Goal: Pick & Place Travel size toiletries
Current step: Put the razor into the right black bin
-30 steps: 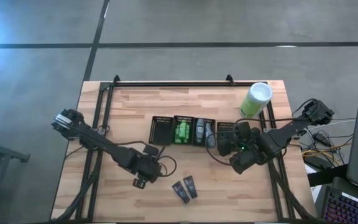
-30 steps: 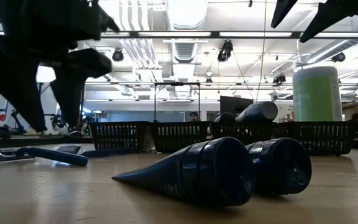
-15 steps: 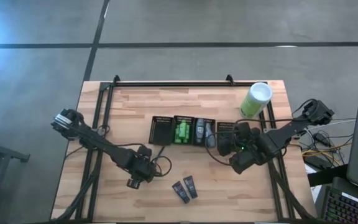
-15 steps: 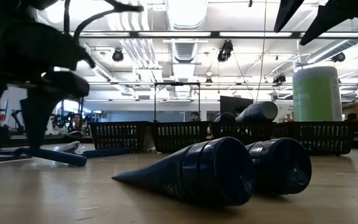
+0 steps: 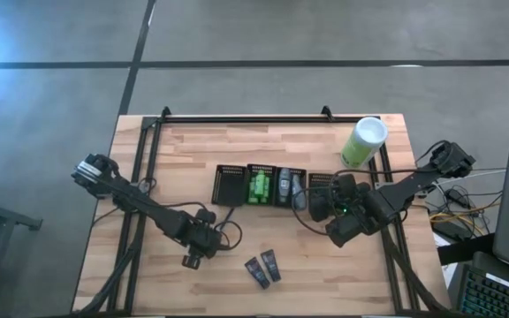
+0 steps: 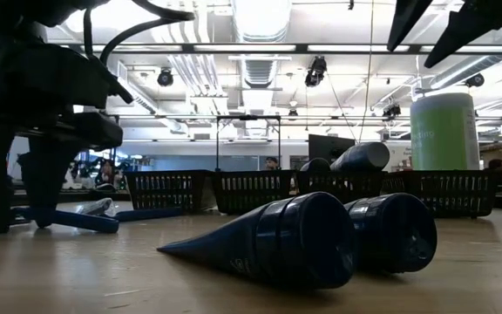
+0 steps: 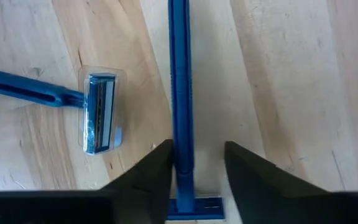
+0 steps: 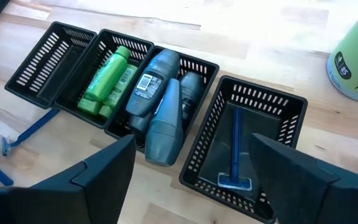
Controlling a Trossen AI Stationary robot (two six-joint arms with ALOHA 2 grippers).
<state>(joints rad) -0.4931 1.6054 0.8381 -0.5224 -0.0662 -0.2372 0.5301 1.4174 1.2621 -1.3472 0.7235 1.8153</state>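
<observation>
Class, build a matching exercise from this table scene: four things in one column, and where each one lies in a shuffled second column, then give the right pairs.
Things
1. green tubes
2. grey tubes
3. two navy tubes
4. razor between the left gripper fingers

Places
A. bare wood, near table edge
B. basket beside the empty end basket
C. bare wood, handle between open fingers
D. basket next to the razor basket

Pairs: 1-B, 2-D, 3-A, 4-C

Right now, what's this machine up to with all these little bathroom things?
It is sorting toiletries into black baskets. The left gripper is down at the table, its open jaws on either side of a blue razor's handle, not yet closed. The right gripper waits, open, above the baskets. Two navy tubes lie loose on the table.
</observation>
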